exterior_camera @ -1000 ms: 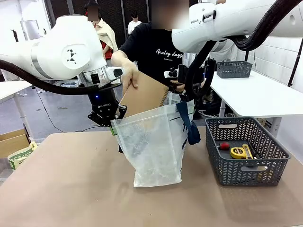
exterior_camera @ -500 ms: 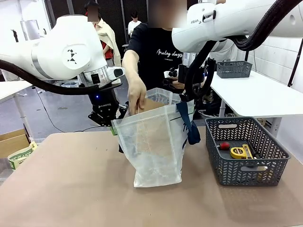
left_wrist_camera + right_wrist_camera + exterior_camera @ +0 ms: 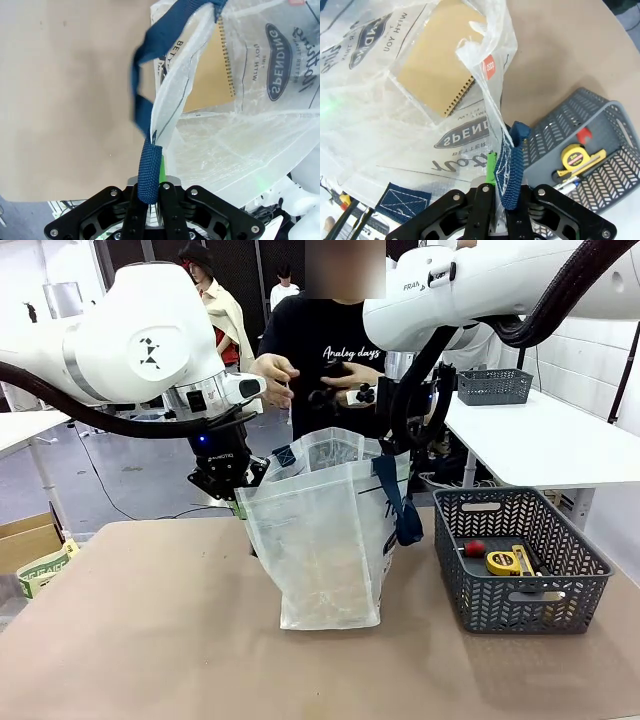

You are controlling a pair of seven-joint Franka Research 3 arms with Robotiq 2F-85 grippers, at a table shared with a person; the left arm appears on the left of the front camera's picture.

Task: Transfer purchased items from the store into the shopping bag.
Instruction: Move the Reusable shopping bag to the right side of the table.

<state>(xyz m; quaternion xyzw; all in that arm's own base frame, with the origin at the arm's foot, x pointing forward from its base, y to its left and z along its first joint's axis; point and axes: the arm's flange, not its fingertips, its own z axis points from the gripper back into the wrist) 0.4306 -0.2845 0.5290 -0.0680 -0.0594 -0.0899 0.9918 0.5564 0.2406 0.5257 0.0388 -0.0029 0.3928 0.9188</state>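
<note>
**Shopping bag** (image 3: 320, 550): translucent white plastic with navy lettering on the side. It is stood upright on the table (image 3: 150, 640), and its mouth is held open between the two arms.

**Left gripper** (image 3: 149, 186): the jaws are clamped on the left strap (image 3: 149, 160), a navy handle, at the bag's rim.

**Right gripper** (image 3: 501, 190): the jaws are clamped on the right strap (image 3: 512, 170) at the opposite rim, and a fold of plastic is pinched in with it.

**Contents:** one brown spiral-bound notebook (image 3: 432, 75) is lodged inside the bag and is seen through the plastic.

**Basket** (image 3: 500, 612): dark grey lattice, set near the bag on the robot's right and not touching it. A yellow tape measure (image 3: 503, 562) and a small red object (image 3: 474, 548) are kept in it.

**Person, far side:** one hand (image 3: 275, 375) and the other hand (image 3: 352, 380) are held at chest height, above the bag and clear of it.
</note>
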